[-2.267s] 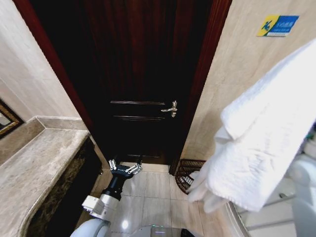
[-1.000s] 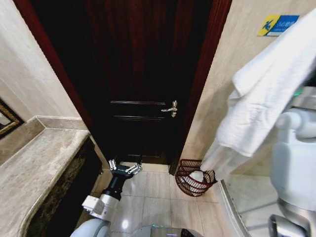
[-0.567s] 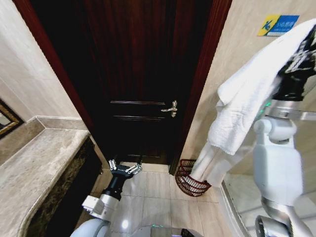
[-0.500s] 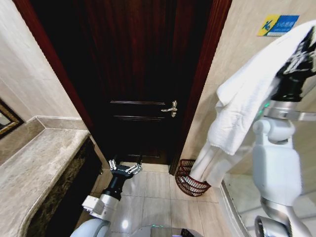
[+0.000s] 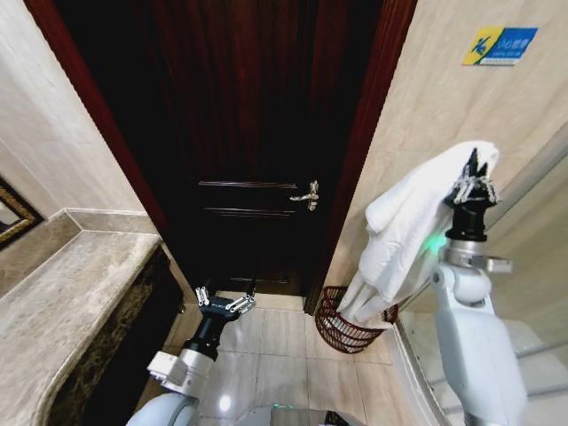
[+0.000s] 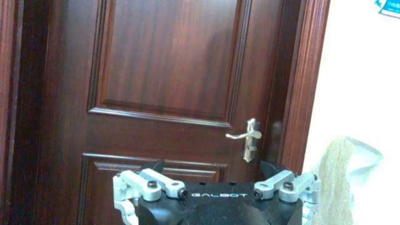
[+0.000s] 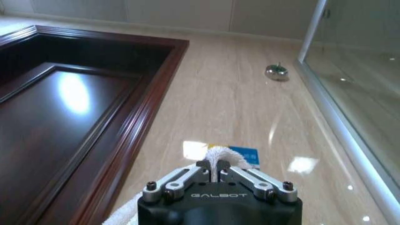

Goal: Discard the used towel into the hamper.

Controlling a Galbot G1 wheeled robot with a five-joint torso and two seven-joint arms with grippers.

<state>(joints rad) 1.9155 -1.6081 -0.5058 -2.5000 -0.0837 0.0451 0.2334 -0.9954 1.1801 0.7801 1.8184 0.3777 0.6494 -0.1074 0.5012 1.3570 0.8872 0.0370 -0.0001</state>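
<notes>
Right arm is raised on the right side of the head view, and the right gripper (image 5: 471, 171) points upward with its fingers pinched together on a fold of the white towel (image 5: 404, 226). The right wrist view confirms it: the fingertips are pressed tight, with a tuft of the towel (image 7: 220, 154) caught between them. From that pinch the cloth drapes down and to the left in a long hanging sweep, and its lower end reaches the rim of the hamper (image 5: 342, 327), dipping just inside the top ring. The hamper stands on the tiled floor in the corner between the dark wooden door (image 5: 257, 133) and the beige wall, just beside the door frame. Low down and left of centre, the left gripper (image 5: 225, 300) hangs idle above the floor tiles, fingers spread wide, facing the door; the left wrist view shows the door handle (image 6: 248, 137) ahead of it. A marble counter (image 5: 62, 306) runs along the left.
</notes>
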